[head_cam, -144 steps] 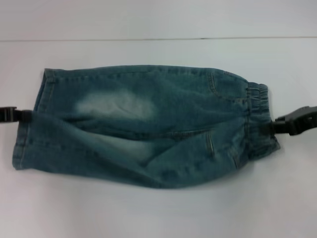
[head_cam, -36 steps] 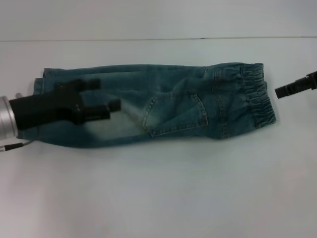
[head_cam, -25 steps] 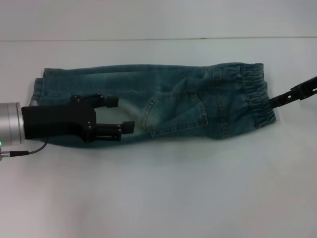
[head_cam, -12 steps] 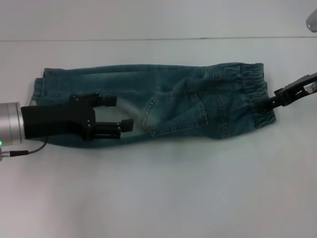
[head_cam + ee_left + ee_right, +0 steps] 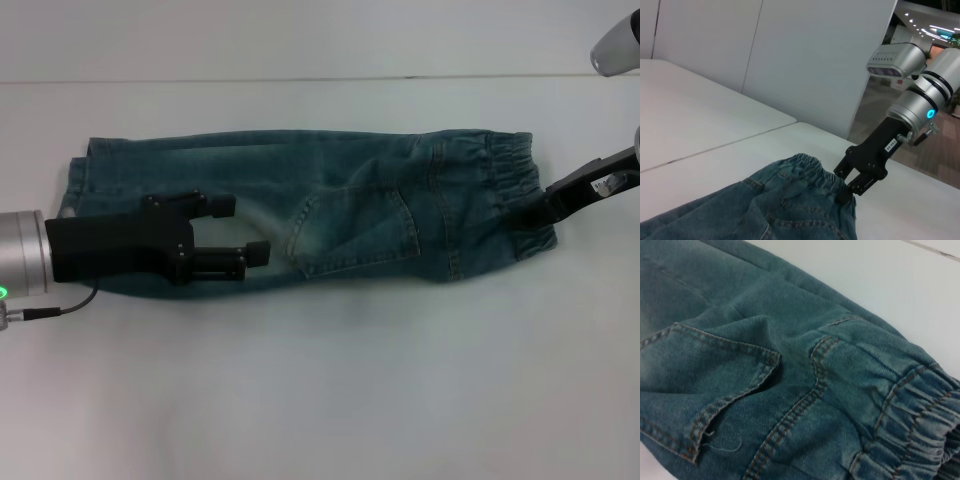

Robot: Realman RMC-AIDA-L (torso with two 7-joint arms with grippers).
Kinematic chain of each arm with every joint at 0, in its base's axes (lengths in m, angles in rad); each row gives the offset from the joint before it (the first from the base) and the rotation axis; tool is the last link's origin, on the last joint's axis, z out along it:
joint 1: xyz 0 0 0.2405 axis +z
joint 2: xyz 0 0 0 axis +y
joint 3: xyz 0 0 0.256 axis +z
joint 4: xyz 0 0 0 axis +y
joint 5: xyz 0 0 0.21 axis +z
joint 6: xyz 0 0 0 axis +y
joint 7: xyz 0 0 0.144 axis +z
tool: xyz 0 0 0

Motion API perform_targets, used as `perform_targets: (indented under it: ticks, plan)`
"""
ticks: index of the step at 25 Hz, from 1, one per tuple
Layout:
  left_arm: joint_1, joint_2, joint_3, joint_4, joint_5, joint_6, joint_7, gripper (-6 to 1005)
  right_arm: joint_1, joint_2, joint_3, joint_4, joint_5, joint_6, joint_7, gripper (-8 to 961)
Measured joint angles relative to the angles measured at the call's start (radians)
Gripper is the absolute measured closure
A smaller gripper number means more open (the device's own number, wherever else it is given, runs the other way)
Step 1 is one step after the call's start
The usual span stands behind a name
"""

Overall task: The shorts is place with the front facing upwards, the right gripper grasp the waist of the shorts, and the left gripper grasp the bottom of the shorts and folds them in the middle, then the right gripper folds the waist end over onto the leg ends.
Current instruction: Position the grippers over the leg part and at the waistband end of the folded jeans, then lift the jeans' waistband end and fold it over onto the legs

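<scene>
The blue denim shorts (image 5: pixel 350 210) lie folded lengthwise across the table, back pocket up. The elastic waist (image 5: pixel 512 185) is at the right and the leg ends (image 5: pixel 82 180) at the left. My left gripper (image 5: pixel 242 229) hovers open over the leg half, with nothing between its fingers. My right gripper (image 5: pixel 535 213) sits at the near corner of the waist and touches the fabric there. In the left wrist view, the right gripper (image 5: pixel 846 192) meets the waistband (image 5: pixel 805 165). The right wrist view is filled by the pocket and the gathered waistband (image 5: pixel 910 435).
A white table (image 5: pixel 330 380) carries the shorts, with a seam line (image 5: pixel 300 79) running along the back. Part of the right arm's silver housing (image 5: pixel 615 45) shows at the top right corner. White wall panels (image 5: pixel 805 55) stand beyond the table.
The right gripper has come in from the right and down onto the waist's near corner. The left gripper has opened and risen, moving in over the leg half.
</scene>
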Motion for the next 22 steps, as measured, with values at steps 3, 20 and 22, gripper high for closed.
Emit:
perform_targets:
  ticks: [3,20,22]
  plan:
    - [0.003,0.000,0.000,-0.001,0.000,0.000,0.000,63,-0.003,0.000,0.000,0.000,0.000,-0.003,0.000,505]
    - [0.018,-0.015,-0.133,-0.031,-0.096,-0.085,0.018,62,-0.031,-0.011,0.018,-0.063,0.013,-0.113,-0.010,851]
    - [0.022,-0.019,-0.146,-0.053,-0.141,-0.120,0.043,79,-0.040,-0.012,0.032,-0.094,0.031,-0.151,-0.010,856]
